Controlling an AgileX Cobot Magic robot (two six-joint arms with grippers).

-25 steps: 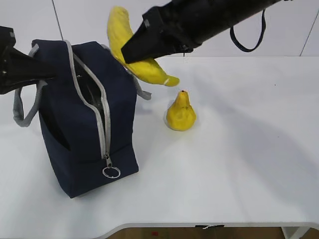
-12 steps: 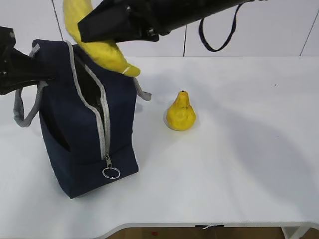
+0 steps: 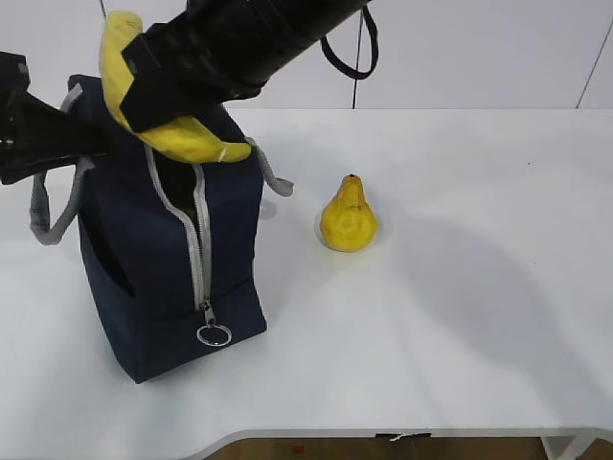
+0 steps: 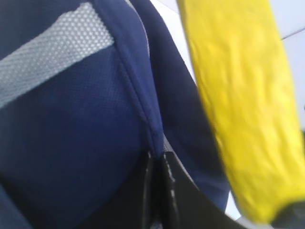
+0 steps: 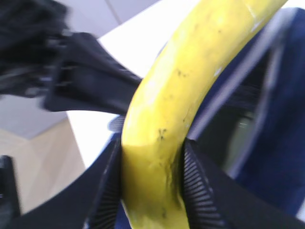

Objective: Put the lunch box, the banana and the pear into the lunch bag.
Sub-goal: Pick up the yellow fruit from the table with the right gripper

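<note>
Right gripper [image 3: 163, 91] reaching across from the 1 o'clock side of the exterior view, jaws closing on the banana [image 3: 168, 129] and holding it at mid-length, both ribbed pads [image 5: 107, 188] pressing against the peel in the right wrist view. Banana [image 5: 167, 124] hanging directly over the top of the lunch bag [image 3: 172, 278], one end pointing to about 3 o'clock above the bag's near top edge, the other rising toward 11 o'clock. Not possible to tell whether the peel is touching the fabric.

Lunch bag standing upright on the white table [image 3: 460, 316] at the 9 o'clock side of the scene, zipper [image 3: 199, 249] running down its front face, ring pull [image 3: 214, 334] hanging at the lower end. Top opening mostly hidden behind the banana and the right arm. Grey handle [image 3: 43, 206] looping out at 9 o'clock; another grey strap showing at the bag's 3 o'clock edge.

Left gripper [image 4: 157, 191] sitting at the bag's upper edge at 9 o'clock, jaws pressing together on a fold of the navy fabric [image 4: 86, 133], seen close up in the left wrist view with the banana [image 4: 243, 105] passing at 3 o'clock.

Pear [image 3: 348, 216] standing upright on the table, stem up, at 3 o'clock of the bag and apart from it.

Lunch box not showing in any view.
</note>
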